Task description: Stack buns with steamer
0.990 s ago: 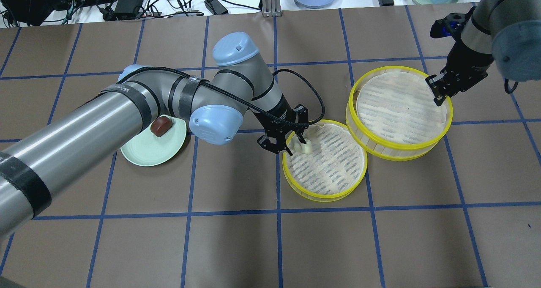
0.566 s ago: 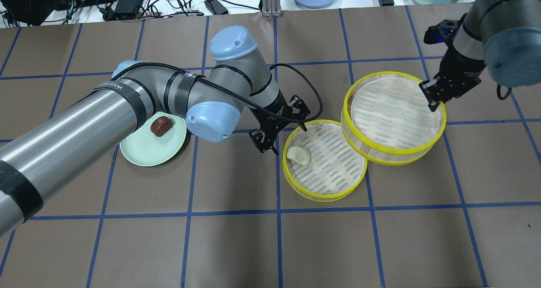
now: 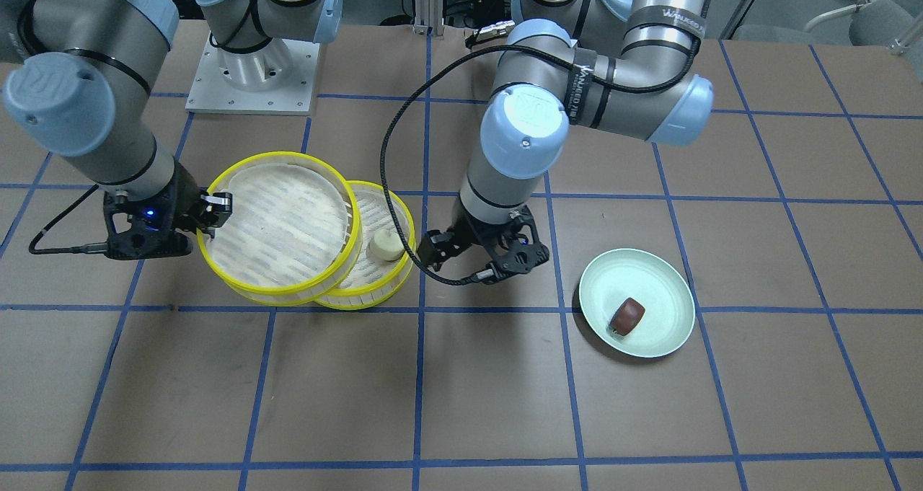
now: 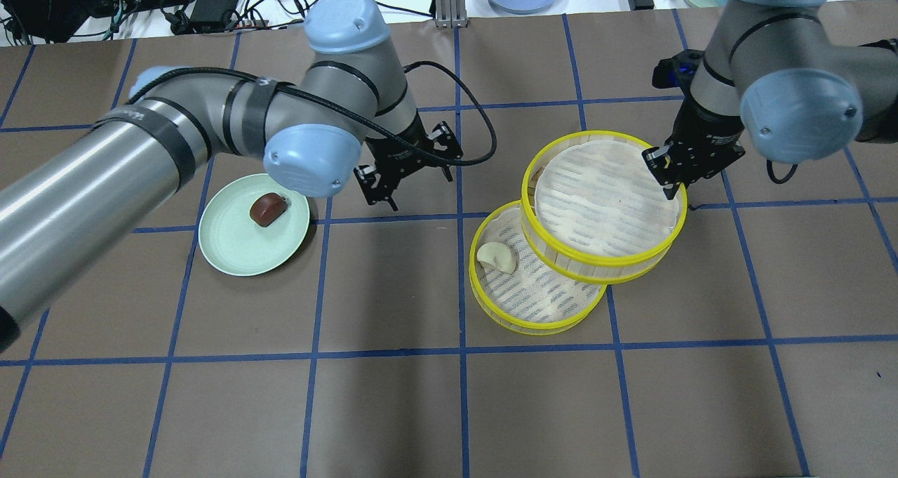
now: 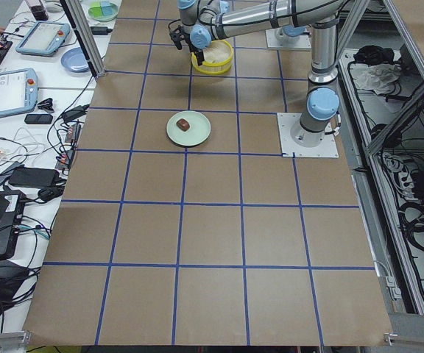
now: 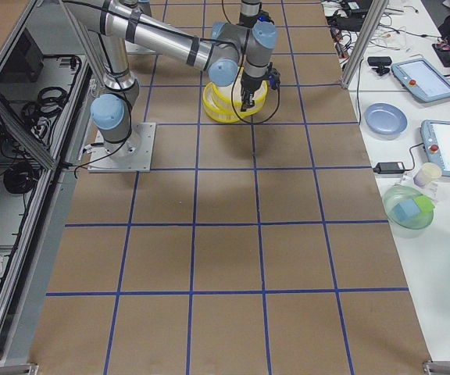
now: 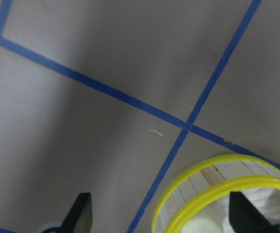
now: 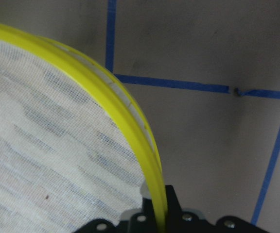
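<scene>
The right gripper [image 4: 675, 182] is clamped on the far-right rim of the upper tray [image 4: 596, 204], which overlaps the lower tray [image 4: 523, 320] but sits off to its far right. The white bun [image 4: 497, 257] lies uncovered at the lower tray's left. The left gripper [image 4: 414, 187] hovers further left, jaws apart and empty.

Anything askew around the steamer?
Yes: the upper tray, pinched at its rim by the right claw, overlaps the lower tray off-centre, not seated. The white bun lies exposed by that tray's rim. The brown bun is on the green plate.
</scene>
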Motion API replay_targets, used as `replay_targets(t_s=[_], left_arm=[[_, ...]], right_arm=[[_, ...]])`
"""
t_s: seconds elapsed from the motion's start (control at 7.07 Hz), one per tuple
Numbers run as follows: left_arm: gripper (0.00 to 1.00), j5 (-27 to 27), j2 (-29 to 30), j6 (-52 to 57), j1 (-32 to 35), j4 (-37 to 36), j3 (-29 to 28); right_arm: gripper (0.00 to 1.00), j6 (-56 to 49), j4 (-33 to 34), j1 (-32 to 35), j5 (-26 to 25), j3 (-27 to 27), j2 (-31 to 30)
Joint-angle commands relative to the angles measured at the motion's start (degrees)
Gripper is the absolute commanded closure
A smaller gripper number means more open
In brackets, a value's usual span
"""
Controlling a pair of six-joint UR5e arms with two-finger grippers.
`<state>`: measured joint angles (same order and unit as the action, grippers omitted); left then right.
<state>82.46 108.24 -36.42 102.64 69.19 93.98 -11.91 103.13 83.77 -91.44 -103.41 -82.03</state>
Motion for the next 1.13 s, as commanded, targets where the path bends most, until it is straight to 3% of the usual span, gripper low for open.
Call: replay_targets(t_s=[0.0, 0.14, 0.28, 0.42, 0.71, 0.99], left_arm=[[0.00, 2.7, -1.5, 19.5, -11.1, 1.4, -1.2], [0.00, 10.4, -1.5, 28.1, -14.2, 0.4, -0.6], [0.00, 12.2, -1.5, 31.2, -15.7, 0.6, -0.3], [0.00, 12.3, -0.5, 34.1, -17.8, 0.7, 0.1], [0.00, 11.7, 0.0, 37.5, -22.4, 1.0, 5.0], [0.00, 11.4, 1.5, 43.0, -22.6, 0.9, 8.0]], right_arm=[[1.00, 3.5, 1.8, 3.5, 1.7, -2.8, -0.1], [1.00, 2.8, 2.3, 4.1, 2.5, -3.6, -0.2], [1.00, -0.3, 5.2, 4.2, 2.5, -5.1, -0.4], [1.00, -6.1, 10.4, 4.2, 2.6, -7.4, -0.4], [1.00, -6.6, 12.2, 4.4, 2.8, -8.6, -0.4], [1.00, -7.1, 14.3, 6.9, 2.5, -8.8, 0.1]])
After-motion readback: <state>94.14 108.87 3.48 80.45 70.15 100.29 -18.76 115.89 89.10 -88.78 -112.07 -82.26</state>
